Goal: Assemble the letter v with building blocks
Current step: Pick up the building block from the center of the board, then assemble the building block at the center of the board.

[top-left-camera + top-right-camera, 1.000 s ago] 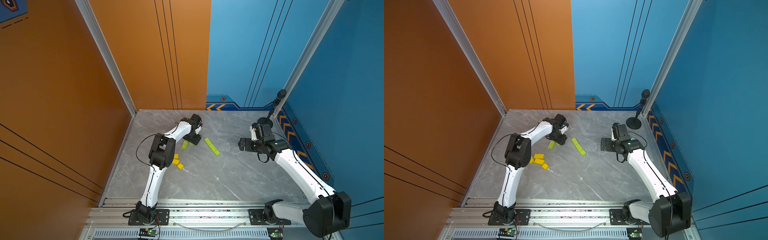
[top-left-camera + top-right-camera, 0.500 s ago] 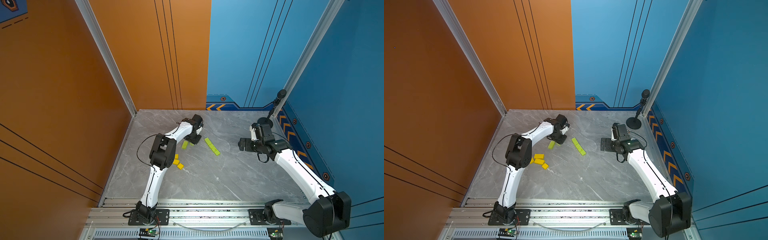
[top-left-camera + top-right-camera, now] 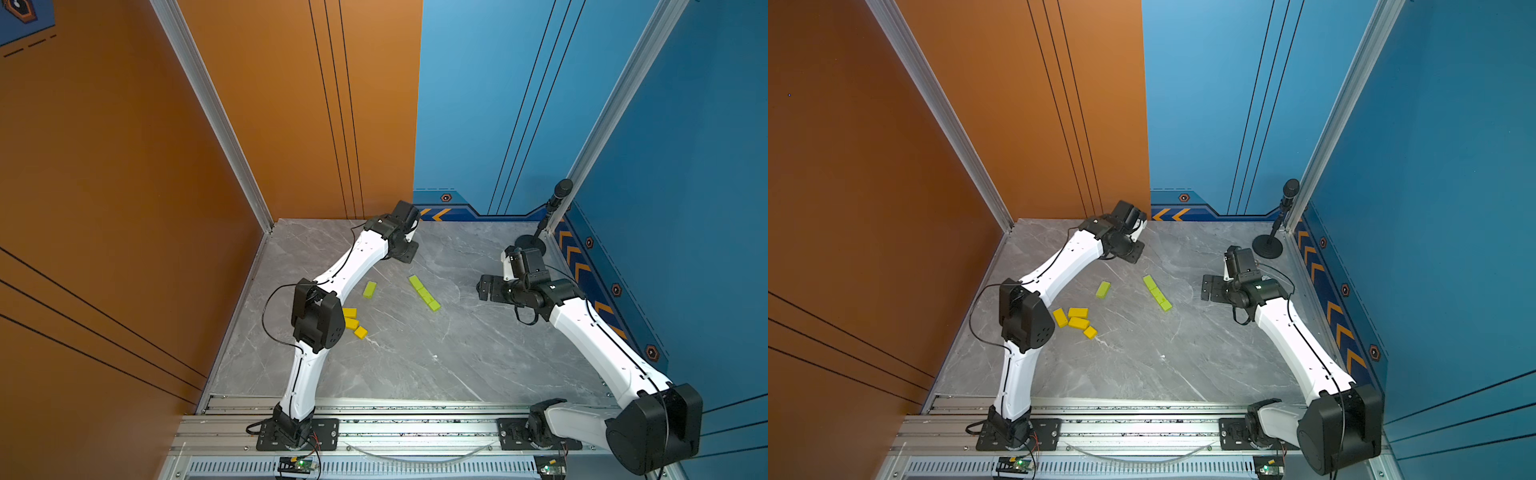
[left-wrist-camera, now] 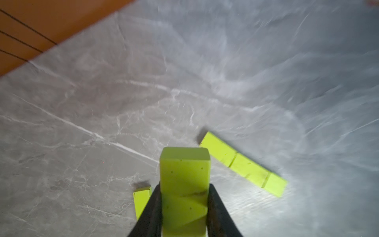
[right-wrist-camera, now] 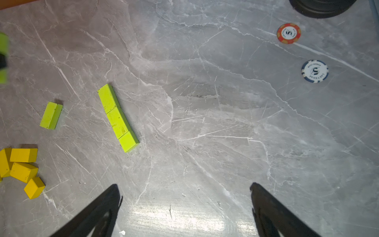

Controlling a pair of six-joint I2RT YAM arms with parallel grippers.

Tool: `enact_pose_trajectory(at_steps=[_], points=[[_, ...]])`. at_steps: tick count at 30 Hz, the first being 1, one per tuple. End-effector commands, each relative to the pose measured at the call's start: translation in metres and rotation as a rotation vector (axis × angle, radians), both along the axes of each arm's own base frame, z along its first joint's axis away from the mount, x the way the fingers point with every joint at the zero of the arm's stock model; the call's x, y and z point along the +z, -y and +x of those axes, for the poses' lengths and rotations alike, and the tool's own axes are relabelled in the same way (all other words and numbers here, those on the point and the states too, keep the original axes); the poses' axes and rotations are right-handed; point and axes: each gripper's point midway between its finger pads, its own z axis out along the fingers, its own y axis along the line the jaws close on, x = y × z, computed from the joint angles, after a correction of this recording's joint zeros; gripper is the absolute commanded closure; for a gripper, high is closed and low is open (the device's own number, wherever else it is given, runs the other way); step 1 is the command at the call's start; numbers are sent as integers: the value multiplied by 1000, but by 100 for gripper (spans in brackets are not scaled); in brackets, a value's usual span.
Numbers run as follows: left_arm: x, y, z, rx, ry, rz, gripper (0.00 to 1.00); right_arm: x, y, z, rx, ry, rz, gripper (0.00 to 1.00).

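Observation:
My left gripper (image 4: 184, 185) is shut on a lime-green block (image 4: 184, 168), which stands out beyond the fingers above the table. In both top views this gripper (image 3: 405, 249) (image 3: 1131, 249) hangs near the back wall. A slanted row of three green blocks (image 3: 424, 293) (image 3: 1157, 293) (image 5: 118, 118) lies mid-table, and a lone green brick (image 3: 369, 289) (image 3: 1103, 289) (image 5: 51, 116) lies to its left. Several yellow blocks (image 3: 353, 322) (image 3: 1077, 320) (image 5: 22, 166) cluster by the left arm's elbow. My right gripper (image 5: 184, 197) (image 3: 484, 286) is open with nothing between its fingers, to the right of the green row.
Two poker chips, one red (image 5: 288, 33) and one blue-and-white (image 5: 314, 71), lie on the grey marble table toward the back right. A microphone stand (image 3: 532, 241) (image 3: 1268, 249) fills the back right corner. Orange and blue walls enclose the table.
My left gripper has shut on a green block and has risen toward the back wall with it. The right arm has not moved.

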Motion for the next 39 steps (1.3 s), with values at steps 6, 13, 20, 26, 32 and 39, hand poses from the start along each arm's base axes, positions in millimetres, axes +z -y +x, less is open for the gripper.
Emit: enact_pose_trajectory(at_steps=[6, 13, 20, 26, 32, 39], points=[[-17, 102, -37, -24, -63, -111, 79, 27, 37, -4, -145, 50, 59, 0], [-46, 151, -46, -97, -43, -94, 79, 25, 54, -17, -199, 58, 77, 0], [-99, 159, -55, -223, -75, 36, 78, 15, 58, -25, -215, 48, 74, 0], [-133, 149, -56, -265, -86, 155, 78, 11, 58, -26, -218, 40, 80, 0], [-153, 146, -59, -296, -109, 200, 76, 4, 56, -25, -217, 25, 85, 0], [-170, 134, -56, -257, -149, 215, 76, -5, 51, -23, -204, -2, 79, 0]])
